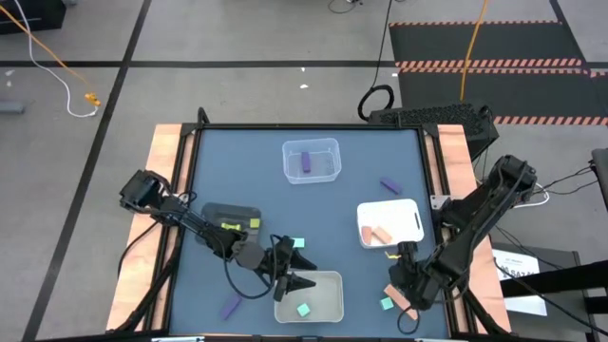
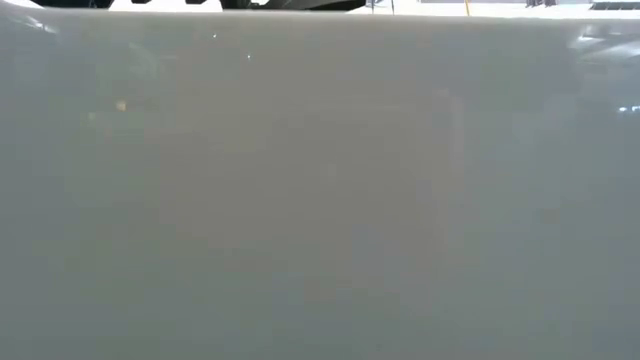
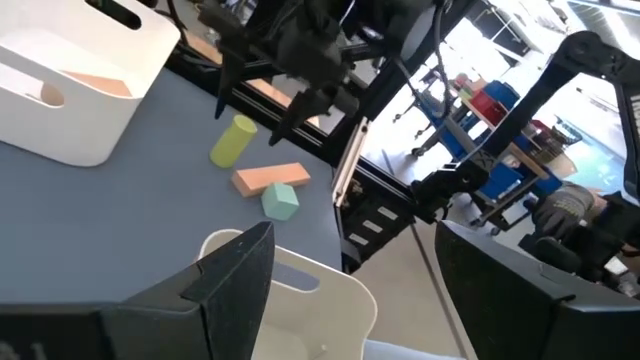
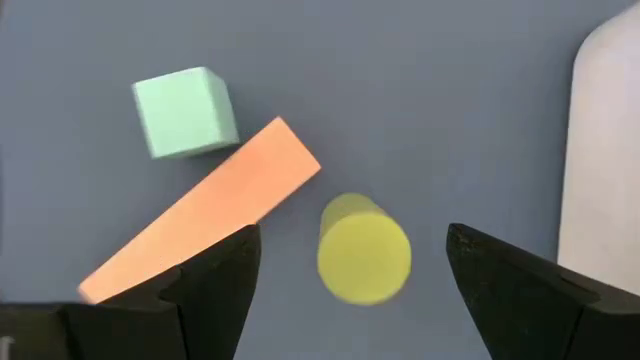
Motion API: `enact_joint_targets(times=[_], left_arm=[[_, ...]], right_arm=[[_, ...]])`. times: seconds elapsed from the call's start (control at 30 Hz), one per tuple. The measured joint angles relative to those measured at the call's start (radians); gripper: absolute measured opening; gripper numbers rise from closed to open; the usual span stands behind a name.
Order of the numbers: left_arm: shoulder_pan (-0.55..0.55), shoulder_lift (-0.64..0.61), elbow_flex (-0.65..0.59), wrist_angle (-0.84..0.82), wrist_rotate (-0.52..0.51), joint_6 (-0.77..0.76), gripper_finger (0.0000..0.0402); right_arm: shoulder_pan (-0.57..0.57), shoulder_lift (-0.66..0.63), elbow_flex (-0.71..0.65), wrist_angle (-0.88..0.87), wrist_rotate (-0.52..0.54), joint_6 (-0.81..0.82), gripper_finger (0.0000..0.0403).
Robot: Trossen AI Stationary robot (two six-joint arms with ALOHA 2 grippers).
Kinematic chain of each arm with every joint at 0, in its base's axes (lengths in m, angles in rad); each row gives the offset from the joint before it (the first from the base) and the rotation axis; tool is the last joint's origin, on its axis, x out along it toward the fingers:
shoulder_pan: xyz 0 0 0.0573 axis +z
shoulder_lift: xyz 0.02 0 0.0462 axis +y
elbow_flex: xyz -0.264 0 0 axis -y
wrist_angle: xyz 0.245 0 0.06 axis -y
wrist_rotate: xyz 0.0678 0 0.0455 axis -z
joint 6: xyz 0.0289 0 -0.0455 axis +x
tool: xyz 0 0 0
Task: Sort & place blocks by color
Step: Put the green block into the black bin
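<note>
1. The right hand [image 4: 350,270] hangs over the worktop's [image 1: 237,171] near right corner with its fingers [image 4: 215,275] spread wide, grasping nothing.
2. Between those fingers, on the blue surface, stands a yellow-green cylinder [image 4: 363,248], seen end-on; neither finger touches it.
3. Just beside the cylinder lies an orange bar [image 4: 200,235], slanted, one end passing under a finger.
4. A teal cube [image 4: 186,111] sits near the bar's far side, close to it; contact cannot be told.
5. A white tray [image 1: 389,222] lies near the right edge, just behind this hand, holding two orange blocks [image 1: 378,233].
6. The left hand [image 1: 302,281] sits at the near edge, by the left rim of a pale tray [image 1: 332,306]. Its fingers stand apart and hold nothing.
7. Inside the pale tray lies one teal block [image 1: 304,310]; another teal block [image 1: 298,243] rests on the worktop just behind the left hand.
8. A black tray [image 1: 228,211] near the left edge holds yellow-green blocks [image 1: 255,223].
9. A purple block [image 1: 230,306] lies near the near left corner; another purple block [image 1: 389,184] lies towards the right edge.
10. A clear tray [image 1: 328,145] near the far edge holds a purple bar [image 1: 306,162].
11. The low view shows only a pale blank surface.
</note>
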State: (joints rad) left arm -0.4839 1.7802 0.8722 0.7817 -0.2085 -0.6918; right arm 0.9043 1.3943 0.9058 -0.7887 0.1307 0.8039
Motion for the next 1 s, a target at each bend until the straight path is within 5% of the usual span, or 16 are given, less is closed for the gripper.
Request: enact_joint_targets(times=[0.27, 0.53, 0.8, 1.0], left_arm=[[0.0, 0.0, 0.0, 0.0, 0.002, -0.002, 0.0275], [0.0, 0.0, 0.0, 0.0, 0.002, -0.003, 0.0276], [0.0, 0.0, 0.0, 0.0, 0.002, 0.002, 0.0276], [0.001, 0.0, 0.0, 0.0, 0.002, 0.021, 0.0276]], right_arm=[[-0.001, 0.066, 0.0, -0.002, -0.011, 0.098, 0.0277], [-0.006, 0.069, 0.0, 0.002, -0.027, 0.199, 0.0108], [-0.014, 0.014, 0.0, 0.036, -0.02, 0.262, 0.0106], [-0.028, -0.135, -0.001, 0.179, 0.253, 0.16, 0.0106]])
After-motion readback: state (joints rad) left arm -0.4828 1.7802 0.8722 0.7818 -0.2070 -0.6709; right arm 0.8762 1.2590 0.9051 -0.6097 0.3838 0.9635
